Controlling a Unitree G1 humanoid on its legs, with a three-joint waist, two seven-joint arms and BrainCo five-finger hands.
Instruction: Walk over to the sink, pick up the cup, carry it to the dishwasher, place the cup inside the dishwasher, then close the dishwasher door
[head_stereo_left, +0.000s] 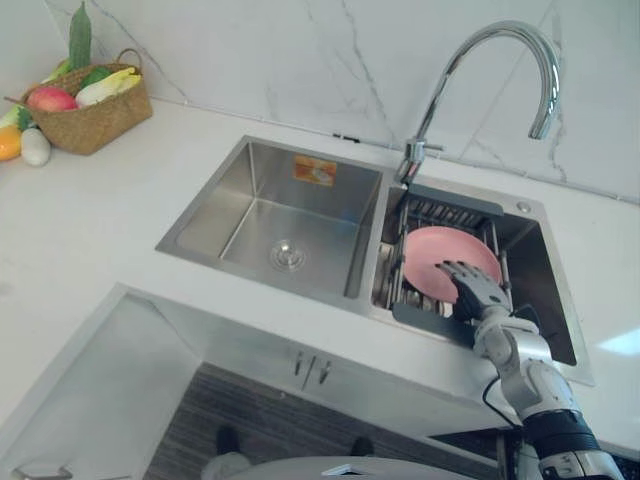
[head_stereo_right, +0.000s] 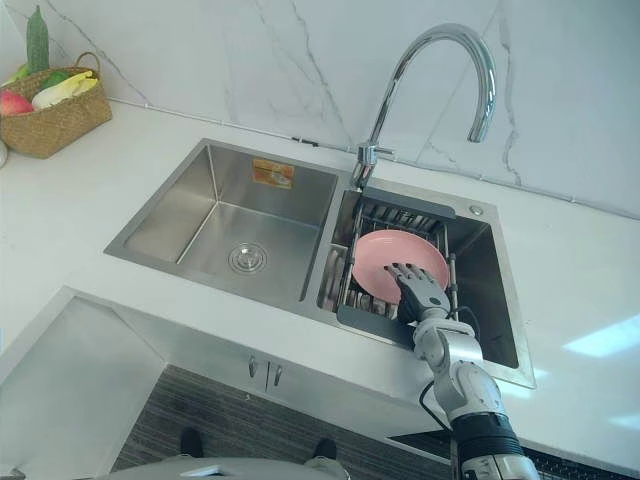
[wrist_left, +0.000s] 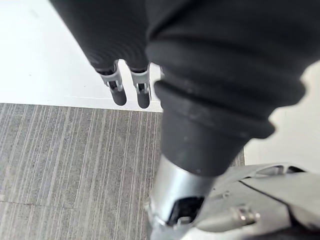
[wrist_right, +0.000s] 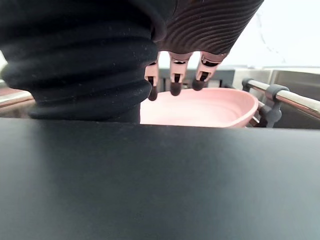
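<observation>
White marble wall tiles rise behind a white countertop (head_stereo_left: 90, 230) that carries a two-basin steel sink (head_stereo_left: 300, 215). A curved chrome tap (head_stereo_left: 505, 28) stands at the sink's back edge, between the basins, its spout arching over the right one. The left basin holds a drain and a small orange label on its back wall. The right basin holds a dark wire rack (head_stereo_right: 400, 212), and in it a pink dish (head_stereo_right: 385, 262) lies roughly flat, its hollow face turned up.

The right hand (head_stereo_right: 418, 290) reaches over the sink's front edge into the right basin. Its fingers (wrist_right: 173, 85) are stretched out straight and spread, not curled round anything, with the dark tips at the dish's face near its rim; whether they press on it cannot be told.

At the countertop's far left corner a woven basket (head_stereo_left: 95, 120) holds fruit and vegetables, with more pieces just beside it.

The left hand (wrist_left: 130, 85) hangs with its fingers straight and holding nothing, above a grey striped floor (wrist_left: 65, 160)
</observation>
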